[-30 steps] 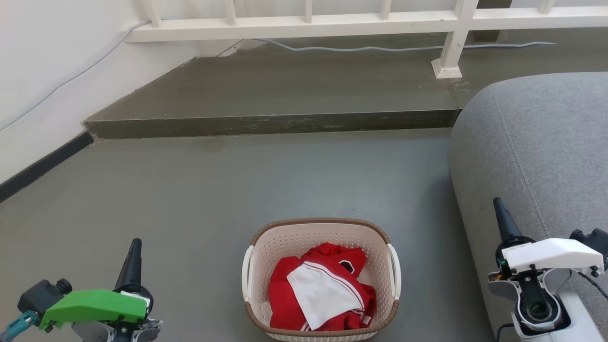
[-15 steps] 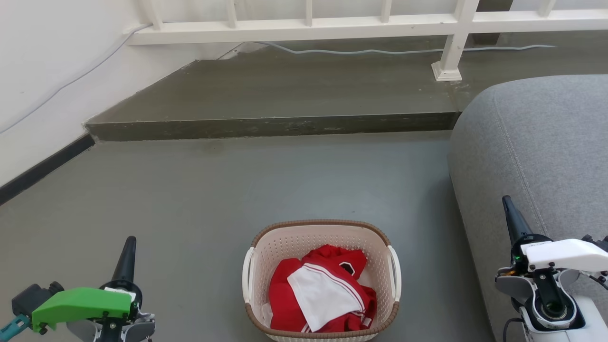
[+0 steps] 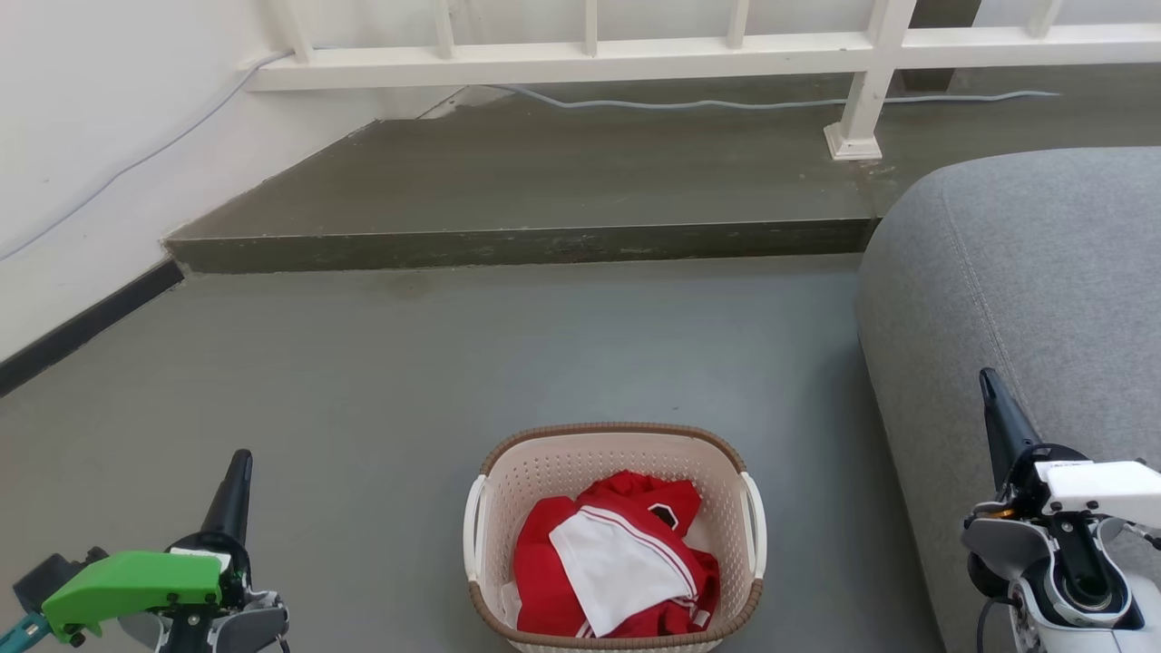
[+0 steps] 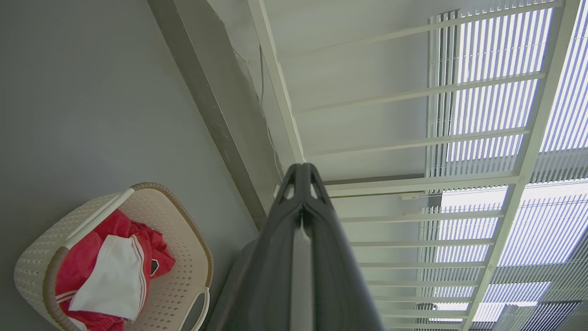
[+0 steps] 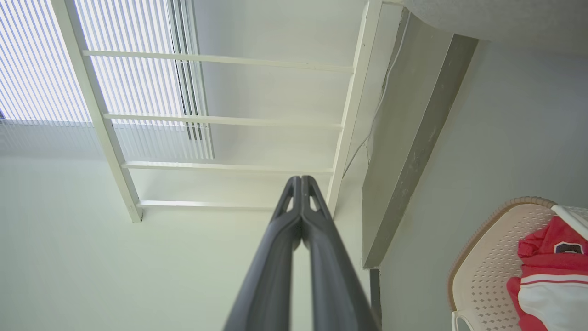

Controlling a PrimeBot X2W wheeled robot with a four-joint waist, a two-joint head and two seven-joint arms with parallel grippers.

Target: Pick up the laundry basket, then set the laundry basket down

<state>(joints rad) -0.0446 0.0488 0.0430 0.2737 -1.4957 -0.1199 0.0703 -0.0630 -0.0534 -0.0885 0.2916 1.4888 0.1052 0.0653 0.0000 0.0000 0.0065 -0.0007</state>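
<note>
Outward drift since a second ago: left end effector (image 3: 238, 470) toward the head view's lower left corner, right end effector (image 3: 993, 394) toward its right edge. The whole scene has also slid slightly down that view, which I read as camera tilt, not as a move of the things.

Both end effectors are clenched on nothing. In each wrist view my two dark fingers (image 4: 321, 257) lie pressed together along their length, pointing up and away at the railing (image 3: 590, 50).

The basket (image 3: 617, 453) stands upright on the floor (image 3: 453, 363) between the end effectors and well apart from each, near the bottom middle of the head view. Its two white handles (image 3: 473, 535) are free. A red and white garment (image 3: 617, 562) lies bunched inside, below the rim. The grey sofa (image 3: 1025, 272) is just beside the basket on my right, and my right end effector shows against its edge. The step (image 3: 517, 243) lies well beyond.

Stage, as a judgement: a basket on the floor with both end effectors empty and apart fits equally the time before the lift and the time after the set-down, and these pictures do not settle which. In either case, doing it well means keeping my fingers clear of the woven rim so the light basket is not nudged, and keeping the right arm off the sofa. The basket should handle as rigid but light.
</note>
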